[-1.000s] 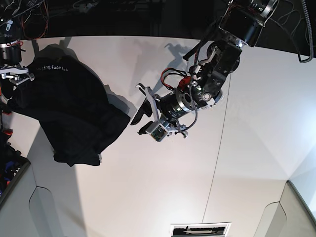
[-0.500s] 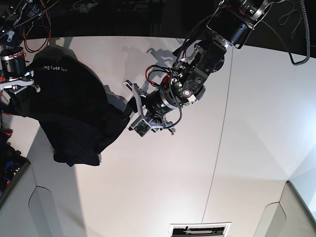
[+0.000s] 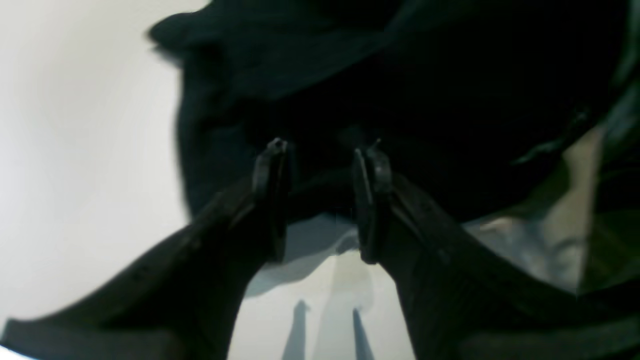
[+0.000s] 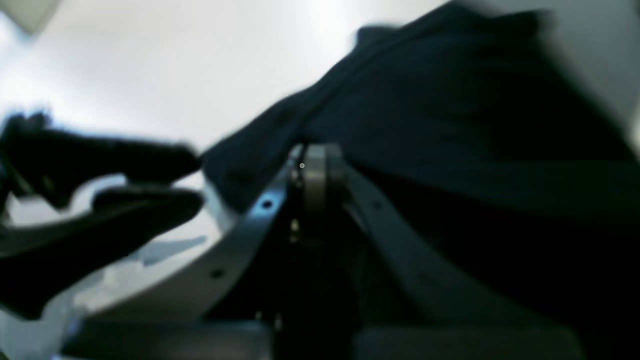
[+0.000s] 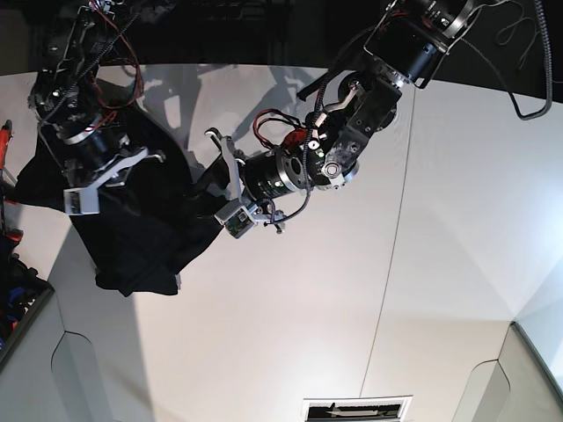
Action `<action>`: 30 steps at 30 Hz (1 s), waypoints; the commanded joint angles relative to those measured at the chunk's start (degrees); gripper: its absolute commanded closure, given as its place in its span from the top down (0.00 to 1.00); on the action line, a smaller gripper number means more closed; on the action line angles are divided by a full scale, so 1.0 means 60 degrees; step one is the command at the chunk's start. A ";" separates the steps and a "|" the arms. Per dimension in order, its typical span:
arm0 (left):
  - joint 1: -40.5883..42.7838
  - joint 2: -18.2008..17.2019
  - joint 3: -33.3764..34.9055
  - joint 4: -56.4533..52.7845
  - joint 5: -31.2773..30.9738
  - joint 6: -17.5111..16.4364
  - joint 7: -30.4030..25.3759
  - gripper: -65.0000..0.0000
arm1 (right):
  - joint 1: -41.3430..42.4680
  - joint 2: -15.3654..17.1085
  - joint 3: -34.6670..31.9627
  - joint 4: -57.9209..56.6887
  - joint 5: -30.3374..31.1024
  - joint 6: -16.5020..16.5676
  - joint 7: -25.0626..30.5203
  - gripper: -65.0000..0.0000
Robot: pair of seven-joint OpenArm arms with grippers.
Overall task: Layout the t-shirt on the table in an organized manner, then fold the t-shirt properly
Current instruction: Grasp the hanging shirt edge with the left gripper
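Note:
The black t-shirt (image 5: 132, 233) lies bunched on the left part of the white table (image 5: 308, 308). My right gripper (image 5: 149, 158) hovers over its upper part. In the right wrist view its jaws (image 4: 312, 160) are pressed together, and the t-shirt (image 4: 450, 100) lies below the tips, with no cloth pinched. My left gripper (image 5: 213, 171) is at the shirt's right edge. In the left wrist view it (image 3: 325, 147) stands open, with the tips at the hem of the t-shirt (image 3: 425, 100) and nothing gripped.
A thin dark seam (image 5: 391, 264) crosses the table right of centre. Grey angled panels sit at the near left (image 5: 79, 369) and near right (image 5: 528, 369) corners. A slotted plate (image 5: 356, 409) is at the front edge. Cables hang behind both arms.
My left arm has swung left until its open jaws reach the shirt's right edge. My right arm has moved in from the far left over the shirt, and its jaws have shut.

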 commanded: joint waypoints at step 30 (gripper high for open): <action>-0.0699 0.1362 -0.0029 -0.3217 0.1013 0.0943 -0.1337 0.30 | 0.0229 0.0790 -0.0503 -0.1384 0.0357 -0.0306 0.1362 0.00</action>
